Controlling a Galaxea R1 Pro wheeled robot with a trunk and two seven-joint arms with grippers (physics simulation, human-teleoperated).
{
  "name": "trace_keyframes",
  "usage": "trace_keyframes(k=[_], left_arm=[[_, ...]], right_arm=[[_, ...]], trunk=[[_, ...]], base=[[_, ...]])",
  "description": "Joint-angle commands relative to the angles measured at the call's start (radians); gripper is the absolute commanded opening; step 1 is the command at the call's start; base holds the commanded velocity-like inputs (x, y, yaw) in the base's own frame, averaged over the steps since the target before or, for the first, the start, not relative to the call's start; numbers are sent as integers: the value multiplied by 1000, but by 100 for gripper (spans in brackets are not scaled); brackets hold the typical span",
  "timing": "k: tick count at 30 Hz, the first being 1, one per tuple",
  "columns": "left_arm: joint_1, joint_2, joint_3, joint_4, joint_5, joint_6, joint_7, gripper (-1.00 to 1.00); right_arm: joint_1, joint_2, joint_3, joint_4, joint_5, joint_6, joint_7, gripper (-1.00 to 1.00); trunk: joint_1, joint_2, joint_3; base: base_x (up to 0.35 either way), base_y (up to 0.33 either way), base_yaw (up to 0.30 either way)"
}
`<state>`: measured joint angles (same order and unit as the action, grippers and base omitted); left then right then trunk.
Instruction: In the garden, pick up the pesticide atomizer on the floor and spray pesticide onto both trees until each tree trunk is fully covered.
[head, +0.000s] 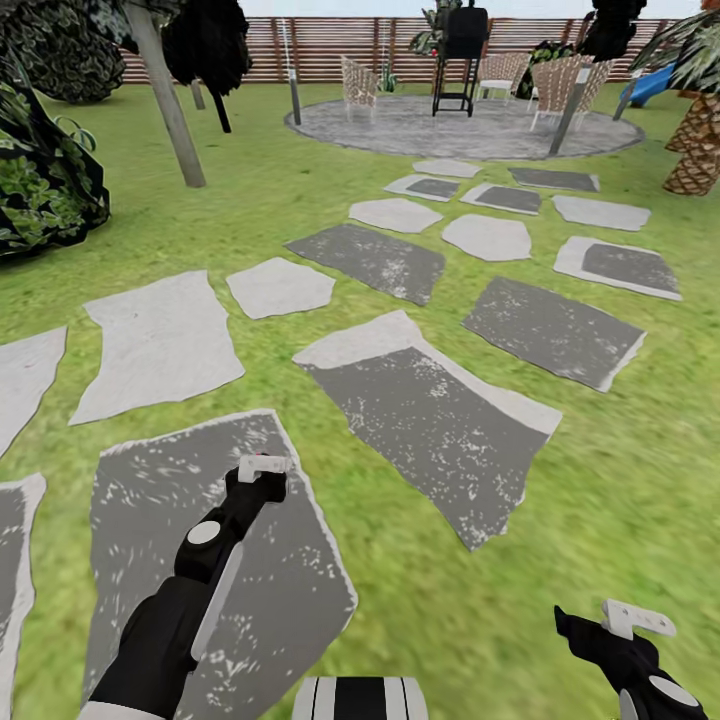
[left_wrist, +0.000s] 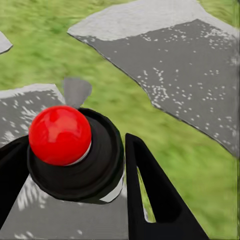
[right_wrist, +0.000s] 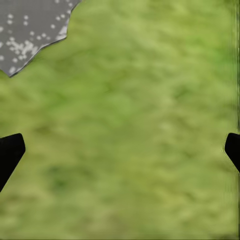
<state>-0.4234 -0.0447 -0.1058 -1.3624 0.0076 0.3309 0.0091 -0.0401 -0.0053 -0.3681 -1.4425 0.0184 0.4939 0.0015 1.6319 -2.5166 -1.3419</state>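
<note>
The pesticide atomizer (left_wrist: 65, 145), with a red round top on a black cap, sits between the two black fingers of my left gripper (left_wrist: 75, 170), which is shut on it. In the head view my left gripper (head: 262, 478) hovers low over a dark stepping stone (head: 230, 560). My right gripper (head: 592, 630) is at the lower right over grass, and its wrist view shows it (right_wrist: 120, 150) open with only lawn between the fingertips. One straight grey-brown tree trunk (head: 168, 100) rises from the lawn at the far left, leaning slightly.
Grey and white stepping stones (head: 420, 400) lead across the lawn to a round paved patio (head: 460, 130) with chairs and a black grill (head: 458, 60). Dark bushes (head: 40, 180) stand at the left, a palm (head: 700, 140) at the right, and a slatted wooden fence (head: 330, 45) behind.
</note>
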Motion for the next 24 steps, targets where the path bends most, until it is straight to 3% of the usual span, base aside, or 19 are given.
trace_keyframes(k=[1,8,24], left_arm=[[0,0,0,0,0,0,0,-100],[0,0,0,0,1,0,0,-100],[0,0,0,0,2,0,0,-100]], right_arm=[[0,0,0,0,0,0,0,100],[0,0,0,0,0,0,0,100],[0,0,0,-1,0,0,0,100]], trunk=[[0,0,5],[-4,2,41],[-4,2,60]], base=[[0,0,-210],[0,0,-210],[0,0,-210]])
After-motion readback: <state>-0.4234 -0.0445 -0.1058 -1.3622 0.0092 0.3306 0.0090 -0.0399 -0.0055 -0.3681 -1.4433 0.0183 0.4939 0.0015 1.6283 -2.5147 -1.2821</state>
